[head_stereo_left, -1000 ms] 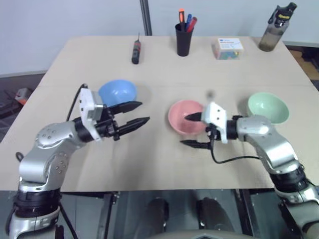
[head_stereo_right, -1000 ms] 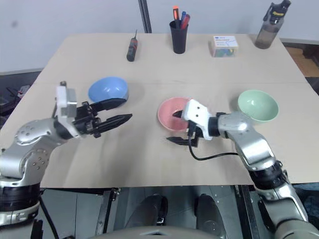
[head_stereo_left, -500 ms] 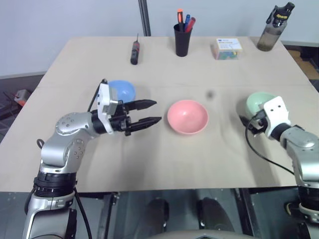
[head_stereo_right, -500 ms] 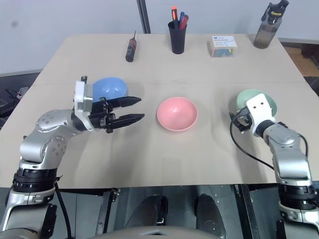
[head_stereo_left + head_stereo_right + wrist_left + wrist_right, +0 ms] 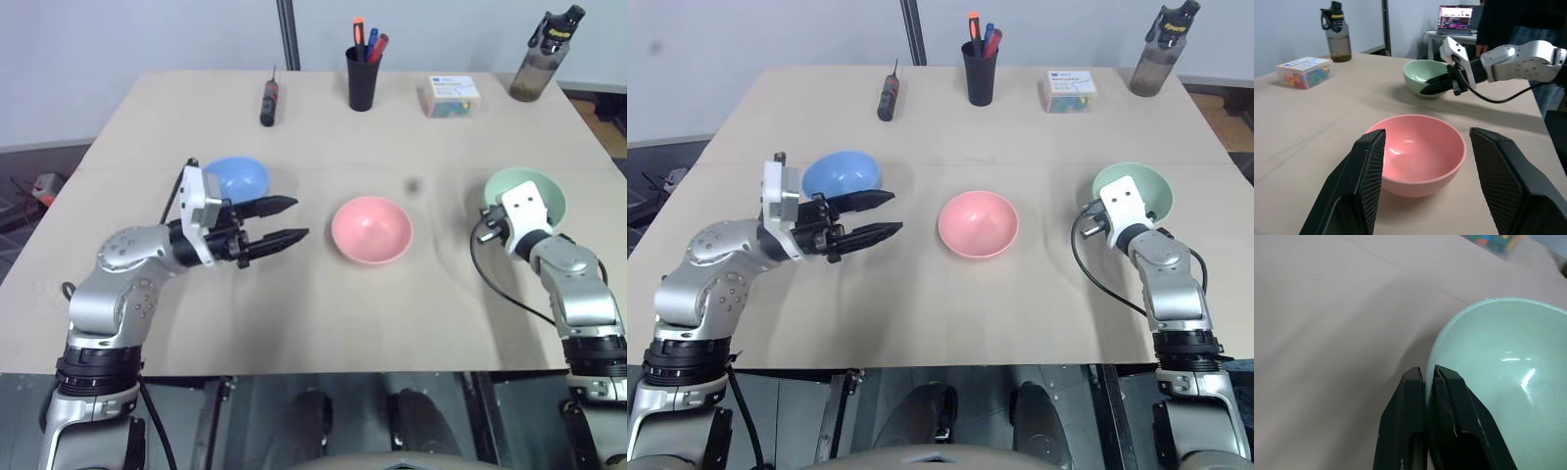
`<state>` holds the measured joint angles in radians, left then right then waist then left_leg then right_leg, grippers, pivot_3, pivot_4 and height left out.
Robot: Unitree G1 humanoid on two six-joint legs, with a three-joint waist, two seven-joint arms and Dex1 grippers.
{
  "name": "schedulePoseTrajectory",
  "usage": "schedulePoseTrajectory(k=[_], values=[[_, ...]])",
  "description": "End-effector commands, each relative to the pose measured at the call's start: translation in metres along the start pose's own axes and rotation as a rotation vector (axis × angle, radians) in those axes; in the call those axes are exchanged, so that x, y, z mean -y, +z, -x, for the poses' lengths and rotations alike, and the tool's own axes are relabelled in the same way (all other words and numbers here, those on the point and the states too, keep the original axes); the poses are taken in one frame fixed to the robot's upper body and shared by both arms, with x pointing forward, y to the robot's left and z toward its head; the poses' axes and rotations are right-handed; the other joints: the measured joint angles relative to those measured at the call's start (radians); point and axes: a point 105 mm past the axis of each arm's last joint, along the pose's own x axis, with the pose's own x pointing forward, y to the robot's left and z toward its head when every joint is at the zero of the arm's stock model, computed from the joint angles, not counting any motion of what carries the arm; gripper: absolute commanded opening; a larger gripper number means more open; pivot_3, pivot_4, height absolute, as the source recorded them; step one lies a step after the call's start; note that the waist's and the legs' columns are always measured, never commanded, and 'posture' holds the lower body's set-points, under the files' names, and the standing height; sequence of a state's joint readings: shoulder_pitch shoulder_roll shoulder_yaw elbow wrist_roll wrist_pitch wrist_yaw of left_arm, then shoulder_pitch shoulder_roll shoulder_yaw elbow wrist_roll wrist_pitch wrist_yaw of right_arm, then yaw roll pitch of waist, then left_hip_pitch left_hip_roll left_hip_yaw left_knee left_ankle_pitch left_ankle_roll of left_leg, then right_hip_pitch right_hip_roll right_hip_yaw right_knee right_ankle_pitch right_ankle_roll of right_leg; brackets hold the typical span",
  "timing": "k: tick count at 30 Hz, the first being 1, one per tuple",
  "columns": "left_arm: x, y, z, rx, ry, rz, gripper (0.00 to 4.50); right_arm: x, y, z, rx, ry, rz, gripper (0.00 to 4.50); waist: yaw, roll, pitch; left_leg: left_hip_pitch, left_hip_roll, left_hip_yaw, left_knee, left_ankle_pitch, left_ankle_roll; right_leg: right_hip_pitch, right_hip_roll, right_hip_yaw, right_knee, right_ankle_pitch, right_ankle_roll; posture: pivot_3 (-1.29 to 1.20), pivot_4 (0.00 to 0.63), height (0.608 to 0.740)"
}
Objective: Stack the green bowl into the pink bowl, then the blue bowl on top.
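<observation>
The pink bowl [image 5: 370, 230] sits mid-table, upright. My left gripper [image 5: 300, 218] hovers open a short way to its left, fingers pointing at it; the left wrist view frames the pink bowl [image 5: 1415, 154] between the two spread fingers. Just behind that hand rests the blue bowl [image 5: 235, 176], partly hidden by the wrist. On the right side of the table the green bowl [image 5: 534, 191] is moving in my grip. My right gripper [image 5: 1428, 373] is shut on the near-left rim of the green bowl [image 5: 1503, 382], one finger inside and one outside.
Along the far edge stand a black pen cup [image 5: 361, 78], a screwdriver [image 5: 265, 101], a clear box of coloured bits [image 5: 449, 95] and a dark bottle [image 5: 542, 59]. In the left wrist view a person [image 5: 1518, 19] stands beyond the table, near a laptop [image 5: 1454, 17].
My right arm swung away from the pink bowl to the green bowl on the right, and its fingers closed on the rim. The left gripper stayed open in place.
</observation>
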<state>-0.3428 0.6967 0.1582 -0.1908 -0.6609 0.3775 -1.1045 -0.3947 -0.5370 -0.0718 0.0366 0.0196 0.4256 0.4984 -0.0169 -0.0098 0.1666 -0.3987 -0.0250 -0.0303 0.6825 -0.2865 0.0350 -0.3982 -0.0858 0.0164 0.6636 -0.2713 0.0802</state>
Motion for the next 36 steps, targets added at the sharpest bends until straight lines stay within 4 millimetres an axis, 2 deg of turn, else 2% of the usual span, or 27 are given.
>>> schedulePoseTrajectory(k=[1, 5, 8, 11, 13, 15, 16, 17, 18, 21, 22, 23, 25, 29, 33, 36], values=[[0.0, 0.011, 0.006, 0.016, 0.025, -0.039, 2.89, -0.041, 0.064, 0.017, 0.254, 0.264, 0.07, 0.07, -0.003, 0.0, 0.0, 0.0, 0.0, 0.0, 0.0, 0.0, 0.0, 0.0, 0.0, 0.0, 0.0, 0.0, 0.0, 0.0, 0.15, 0.74], [-0.005, 0.006, 0.01, 0.0, 0.064, -0.031, 2.89, -0.096, 0.118, 0.042, 0.435, 0.589, 0.077, 0.07, -0.011, 0.0, 0.0, 0.0, 0.001, 0.0, 0.0, 0.0, 0.0, -0.001, 0.001, 0.0, 0.0, 0.0, 0.0, 0.0, 0.15, 0.74], [-0.018, -0.001, 0.013, -0.048, 0.15, -0.085, 2.89, -0.125, 0.145, 0.049, 0.503, 0.752, 0.092, 0.07, -0.013, 0.0, 0.0, 0.0, 0.001, -0.001, 0.001, 0.0, 0.0, 0.0, 0.0, 0.0, 0.0, 0.0, 0.0, 0.0, 0.15, 0.74], [-0.027, -0.003, 0.015, -0.074, 0.215, -0.109, 2.89, -0.144, 0.15, 0.048, 0.503, 0.849, 0.101, 0.07, -0.007, 0.0, 0.0, 0.0, 0.001, -0.002, 0.001, 0.0, 0.0, 0.001, 0.0, -0.002, 0.0, 0.0, 0.0, 0.0, 0.15, 0.74], [-0.027, -0.002, 0.015, -0.068, 0.226, -0.116, 2.89, -0.155, 0.147, 0.045, 0.48, 0.903, 0.115, 0.07, 0.0, 0.0, 0.0, 0.0, 0.0, -0.003, 0.001, 0.0, 0.0, 0.001, 0.0, -0.003, -0.001, 0.0, 0.0, 0.0, 0.15, 0.74], [-0.022, 0.001, 0.017, -0.057, 0.211, -0.108, 2.89, -0.164, 0.134, 0.039, 0.416, 0.959, 0.118, 0.07, 0.004, 0.0, 0.0, -0.001, 0.0, -0.003, 0.001, 0.0, 0.0, 0.0, 0.0, -0.003, -0.001, 0.0, 0.0, 0.0, 0.15, 0.74], [-0.019, 0.002, 0.019, -0.057, 0.206, -0.103, 2.89, -0.165, 0.126, 0.031, 0.373, 0.954, 0.118, 0.07, 0.003, 0.0, 0.0, -0.002, -0.001, -0.003, 0.001, 0.0, 0.0, 0.0, -0.001, -0.003, -0.001, 0.0, 0.0, 0.0, 0.15, 0.74], [-0.015, 0.003, 0.021, -0.057, 0.198, -0.098, 2.89, -0.166, 0.119, 0.027, 0.343, 0.958, 0.124, 0.77, 0.002, 0.0, 0.0, -0.002, -0.001, -0.003, 0.001, 0.0, 0.0, 0.0, -0.001, -0.003, -0.001, 0.0, 0.0, 0.0, 0.15, 0.74], [-0.012, 0.004, 0.023, -0.057, 0.19, -0.094, 2.89, -0.165, 0.116, 0.025, 0.332, 0.958, 0.123, 0.95, 0.002, 0.0, 0.0, -0.002, -0.001, -0.003, 0.001, 0.0, 0.0, 0.0, -0.001, -0.003, -0.001, 0.0, 0.0, 0.0, 0.15, 0.74], [-0.012, 0.007, 0.029, -0.061, 0.214, -0.085, 2.89, -0.16, 0.118, 0.028, 0.342, 0.95, 0.124, 2.09, 0.001, 0.0, 0.0, -0.002, 0.0, -0.003, 0.001, 0.0, 0.0, -0.001, -0.001, -0.002, -0.001, 0.0, 0.0, 0.0, 0.15, 0.74], [-0.015, 0.007, 0.031, -0.066, 0.252, -0.092, 2.89, -0.156, 0.12, 0.027, 0.358, 0.919, 0.136, 2.6, 0.001, 0.0, 0.0, -0.002, 0.0, -0.003, 0.001, 0.0, 0.0, -0.001, -0.001, -0.003, 0.0, 0.0, 0.0, 0.0, 0.15, 0.74], [-0.021, 0.008, 0.033, -0.075, 0.307, -0.11, 2.89, -0.152, 0.123, 0.027, 0.379, 0.883, 0.147, 2.91, 0.002, 0.0, 0.0, -0.002, 0.001, -0.003, 0.001, 0.0, 0.0, -0.001, 0.0, -0.003, 0.0, 0.0, 0.0, 0.0, 0.15, 0.74], [-0.037, 0.006, 0.038, -0.139, 0.484, -0.201, 2.89, -0.142, 0.133, 0.032, 0.447, 0.823, 0.131, 3.72, 0.002, 0.0, 0.0, -0.002, 0.0, -0.003, 0.001, 0.0, 0.0, -0.001, -0.001, -0.002, -0.001, 0.0, 0.0, 0.0, 0.15, 0.74], [-0.064, -0.009, 0.049, -0.387, 0.756, -0.306, 2.89, -0.126, 0.153, 0.049, 0.586, 0.761, 0.089, 3.72, 0.006, 0.0, 0.0, -0.002, -0.001, -0.003, 0.001, 0.0, 0.0, -0.001, -0.001, -0.002, -0.001, 0.0, 0.0, 0.0, 0.15, 0.74], [-0.083, -0.023, 0.051, -0.654, 0.772, -0.391, 2.89, -0.122, 0.16, 0.061, 0.65, 0.772, 0.064, 3.72, 0.005, -0.001, 0.0, -0.002, -0.001, -0.004, 0.001, 0.0, 0.0, -0.001, 0.0, -0.003, 0.0, 0.0, 0.0, 0.0, 0.15, 0.74], [-0.09, -0.025, 0.05, -0.723, 0.761, -0.421, 2.89, -0.119, 0.16, 0.062, 0.646, 0.763, 0.06, 3.72, 0.001, -0.001, 0.0, -0.001, -0.001, -0.002, 0.001, 0.0, 0.0, -0.001, 0.0, -0.002, 0.001, 0.0, 0.0, 0.0, 0.15, 0.74]])
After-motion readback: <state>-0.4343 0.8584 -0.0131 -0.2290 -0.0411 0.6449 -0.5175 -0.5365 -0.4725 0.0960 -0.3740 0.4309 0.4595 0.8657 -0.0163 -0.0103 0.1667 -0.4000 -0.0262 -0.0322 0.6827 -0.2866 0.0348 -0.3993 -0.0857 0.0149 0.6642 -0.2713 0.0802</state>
